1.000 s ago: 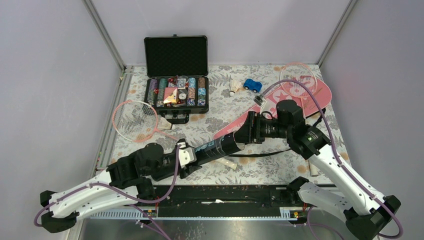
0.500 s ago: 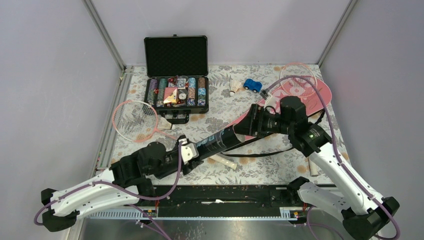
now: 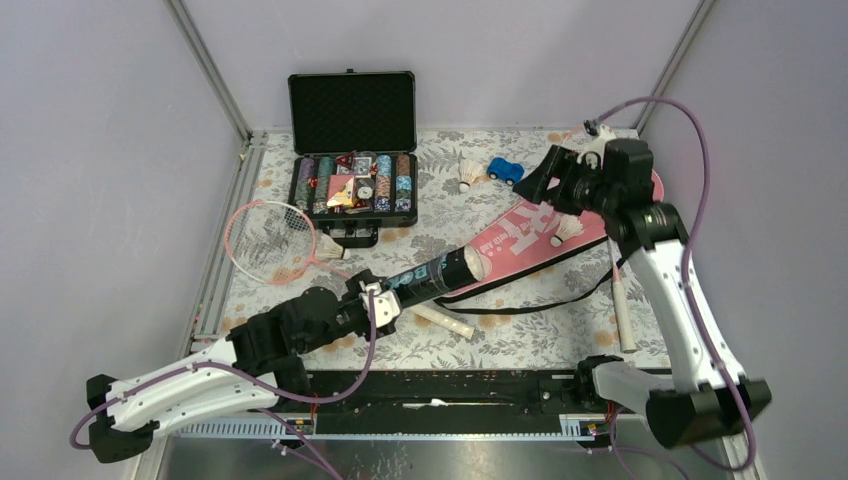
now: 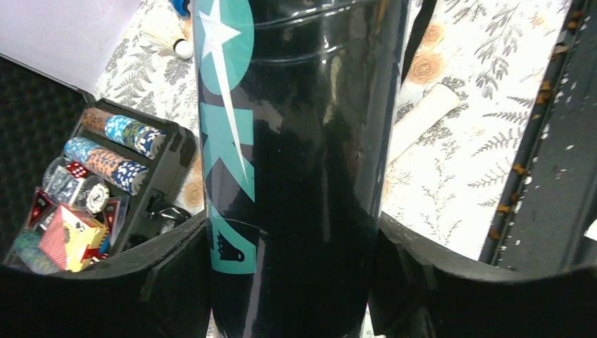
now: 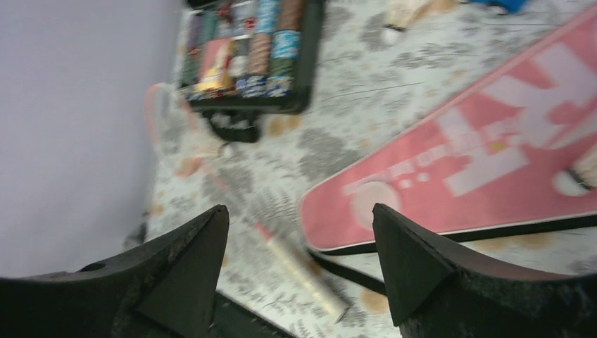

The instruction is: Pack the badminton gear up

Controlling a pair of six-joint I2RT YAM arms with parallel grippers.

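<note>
My left gripper is shut on the black tube with teal print, which slants up to the right with its open mouth toward the pink "SPORT" cover. My right gripper hangs open and empty above the cover's wide end. One shuttlecock lies on the cover, another near the back. One pink racket lies at the left, its handle under the tube. The second racket's white handle shows at the right; its head is hidden by my right arm.
An open black case of poker chips stands at the back left. A small blue toy car sits beside the far shuttlecock. The cover's black strap loops over the flowered cloth in front. Grey walls close in both sides.
My right gripper pulled back from the tube's mouth, rose toward the back right and opened wider. The shuttlecock on the cover came into view. The left arm pushed the tube slightly toward the back.
</note>
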